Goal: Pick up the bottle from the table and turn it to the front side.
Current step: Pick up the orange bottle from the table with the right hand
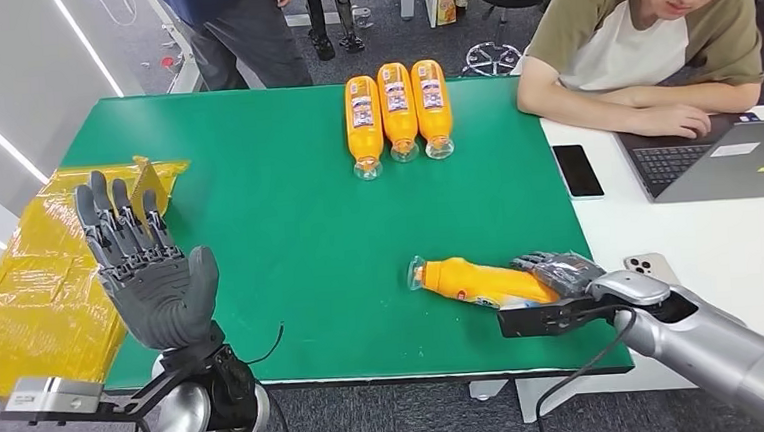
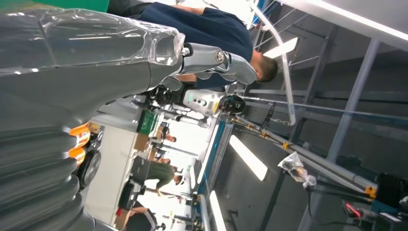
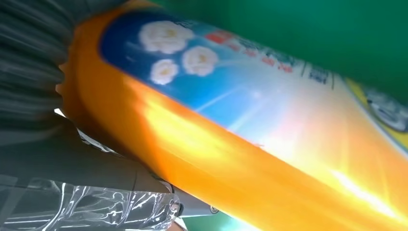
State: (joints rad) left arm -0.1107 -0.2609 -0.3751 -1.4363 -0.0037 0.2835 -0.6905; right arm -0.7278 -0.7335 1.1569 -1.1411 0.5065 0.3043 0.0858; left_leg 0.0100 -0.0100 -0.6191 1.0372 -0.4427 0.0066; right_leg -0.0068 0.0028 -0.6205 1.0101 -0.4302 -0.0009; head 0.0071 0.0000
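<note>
Reaching for the orange plastic bottle (image 1: 482, 281) lying at five o'clock on the green surface (image 1: 278, 222), my right hand (image 1: 562, 271) is open at its base so I can lift and roll the label frontward. My left hand (image 1: 151, 270) hovers at eight o'clock, fingers (image 1: 118, 217) spread, holding nothing.

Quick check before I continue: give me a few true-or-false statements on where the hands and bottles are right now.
1. The right hand is open beside the base end of the lone bottle. True.
2. That bottle stands upright on the green mat. False: it lies on its side, cap end pointing toward the robot's left.
3. The left hand holds a bottle. False: it is raised with fingers spread, holding nothing.
4. Three bottles lie side by side at the far edge of the mat. True.
5. A laptop sits on the white table on the robot's right. True.
</note>
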